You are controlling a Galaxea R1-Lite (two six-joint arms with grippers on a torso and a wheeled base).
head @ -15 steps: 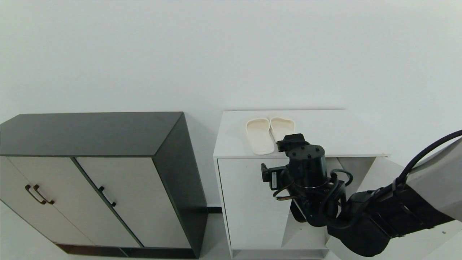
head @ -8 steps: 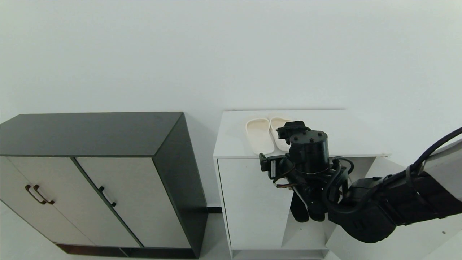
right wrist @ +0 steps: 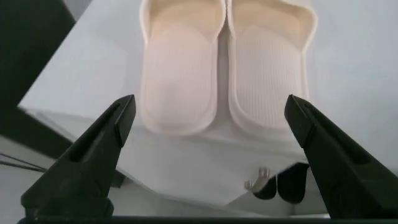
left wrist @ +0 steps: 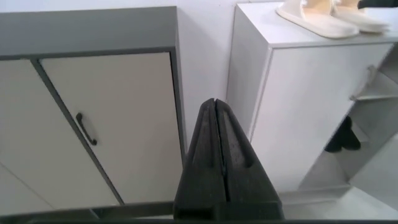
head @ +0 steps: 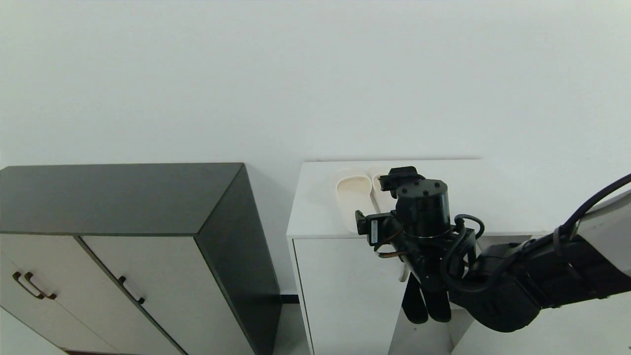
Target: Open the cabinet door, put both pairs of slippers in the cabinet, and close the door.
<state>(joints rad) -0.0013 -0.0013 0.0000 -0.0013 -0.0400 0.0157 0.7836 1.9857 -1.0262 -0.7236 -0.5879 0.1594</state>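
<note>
A pair of cream slippers [head: 352,190] [right wrist: 227,62] [left wrist: 329,15] lies side by side on top of the white cabinet [head: 345,286]. My right gripper [right wrist: 210,106] hovers open just in front of their near ends, one finger [right wrist: 112,137] to each side, holding nothing. A pair of black slippers [head: 426,301] [left wrist: 344,134] [right wrist: 286,186] stands inside the white cabinet's open right side, under a shelf. My left gripper [left wrist: 215,106] is shut and empty, low down, facing the gap between the two cabinets.
A dark cabinet [head: 113,197] with three pale doors and dark handles [head: 130,291] [left wrist: 86,127] stands left of the white one, all doors closed. A narrow gap separates the cabinets. A plain white wall is behind them.
My right arm has moved a short way, mostly level, at the cream slippers. The head camera has shifted, so everything sits lower in its view.
</note>
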